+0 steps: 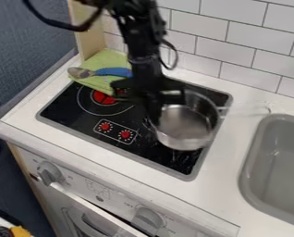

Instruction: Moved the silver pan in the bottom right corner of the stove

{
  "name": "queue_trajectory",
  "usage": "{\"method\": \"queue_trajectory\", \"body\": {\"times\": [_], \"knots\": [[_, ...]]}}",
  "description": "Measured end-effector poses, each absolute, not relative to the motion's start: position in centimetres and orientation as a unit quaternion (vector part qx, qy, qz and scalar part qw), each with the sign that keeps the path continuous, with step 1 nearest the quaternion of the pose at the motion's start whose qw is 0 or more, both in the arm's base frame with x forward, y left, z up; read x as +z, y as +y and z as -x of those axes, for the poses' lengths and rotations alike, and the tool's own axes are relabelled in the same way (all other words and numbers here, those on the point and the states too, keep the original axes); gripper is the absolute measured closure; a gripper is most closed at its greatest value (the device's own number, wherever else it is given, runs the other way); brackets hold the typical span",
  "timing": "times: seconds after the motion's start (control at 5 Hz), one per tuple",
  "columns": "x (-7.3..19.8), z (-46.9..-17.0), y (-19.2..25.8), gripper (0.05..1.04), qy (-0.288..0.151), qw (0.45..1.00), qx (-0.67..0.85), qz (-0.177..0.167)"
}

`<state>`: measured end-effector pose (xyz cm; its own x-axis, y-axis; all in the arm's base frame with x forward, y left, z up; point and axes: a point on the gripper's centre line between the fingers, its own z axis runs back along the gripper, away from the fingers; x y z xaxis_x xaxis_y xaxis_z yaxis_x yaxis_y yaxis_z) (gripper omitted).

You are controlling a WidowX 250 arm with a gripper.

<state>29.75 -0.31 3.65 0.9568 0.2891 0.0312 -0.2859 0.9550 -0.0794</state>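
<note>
Saw the silver pan (185,126) on the right side of the stove (69,115), with the gripper (154,112) at its left rim; could not tell whether spread or pinching. Called, probably, for a low, level slide to the near right corner, minding the sink (282,171) beyond the handle (245,110). Noticed a blue-handled utensil (112,71) on green cloth (106,60), far left, likely harmless.

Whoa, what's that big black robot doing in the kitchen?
The robot arm's gripper is down at the left side of the silver pan, which is at the right side of the stove. I can't tell if it has hold of the pan. Over at the back left, a blue-handled tool lies on a green cloth.
</note>
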Motion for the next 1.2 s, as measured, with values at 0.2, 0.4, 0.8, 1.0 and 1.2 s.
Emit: {"method": "queue_trajectory", "body": {"times": [0.2,0.4,0.8,1.0,1.2], "knots": [[2.5,-30.1,-1.0,1.010,-0.006,0.985,0.171,0.033],[1.9,-30.5,-1.4,1.010,0.000,0.984,0.175,0.022],[2.0,-30.5,-1.1,0.930,0.016,0.980,0.196,-0.017],[2.1,-29.9,-0.6,0.720,0.031,0.980,0.194,-0.046],[3.4,-29.9,-0.8,0.422,0.025,0.980,0.184,-0.063]]}}
